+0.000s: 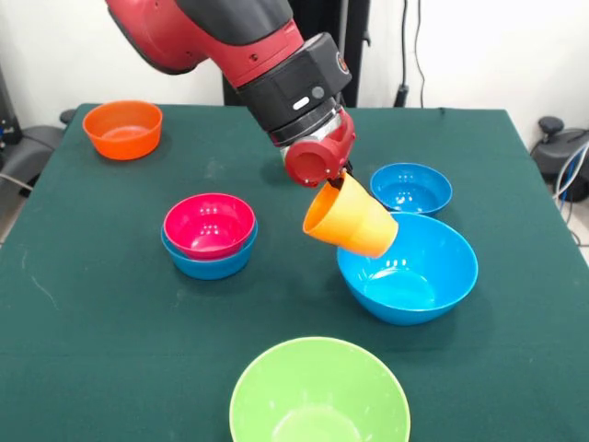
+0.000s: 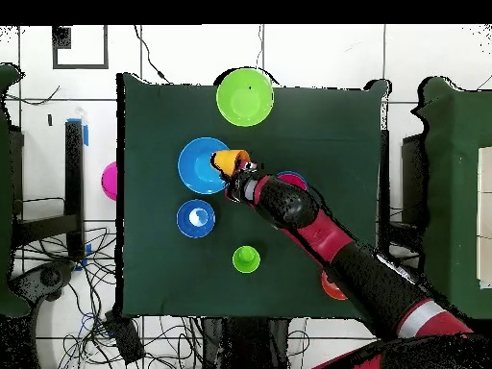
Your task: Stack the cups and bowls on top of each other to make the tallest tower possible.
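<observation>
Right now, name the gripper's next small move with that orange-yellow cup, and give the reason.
Probably ease it out over the large blue bowl and level it. The gripper holds the orange-yellow cup tilted, above the bowl's rim rather than its middle, so letting go here would likely tip it off the edge.

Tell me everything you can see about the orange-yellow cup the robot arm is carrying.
The orange-yellow plastic cup is a small tapered tumbler, glossy and apparently empty. It hangs tilted well off upright in the front view, open mouth turned toward the upper left, base toward the right. The gripper holds it by the rim, clear of the table. It sits over the left rim of the large blue plastic bowl; whether it touches that bowl is unclear.
</observation>
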Action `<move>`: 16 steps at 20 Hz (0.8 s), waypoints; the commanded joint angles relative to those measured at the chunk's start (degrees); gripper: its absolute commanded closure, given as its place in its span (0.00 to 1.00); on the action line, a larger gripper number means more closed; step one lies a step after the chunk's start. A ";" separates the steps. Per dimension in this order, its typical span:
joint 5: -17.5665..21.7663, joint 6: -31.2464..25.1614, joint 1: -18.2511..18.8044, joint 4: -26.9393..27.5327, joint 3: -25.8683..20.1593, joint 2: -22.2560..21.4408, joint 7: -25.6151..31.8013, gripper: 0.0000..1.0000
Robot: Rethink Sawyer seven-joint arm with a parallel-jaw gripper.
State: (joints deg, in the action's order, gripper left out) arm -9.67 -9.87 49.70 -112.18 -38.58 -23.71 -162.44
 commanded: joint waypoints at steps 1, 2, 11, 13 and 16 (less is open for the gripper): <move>11.00 -4.04 -1.43 3.75 0.85 -2.50 12.14 1.00; 11.81 -4.15 -1.31 3.89 0.69 -2.48 11.44 1.00; 16.35 -5.65 -0.87 4.80 0.37 -2.80 8.56 1.00; 16.87 -5.87 -0.60 4.75 0.28 -2.69 8.42 1.00; 18.50 -6.26 -0.36 6.12 1.19 -1.88 9.39 1.00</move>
State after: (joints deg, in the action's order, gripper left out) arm 3.80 -10.78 49.71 -110.86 -38.57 -26.34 -162.44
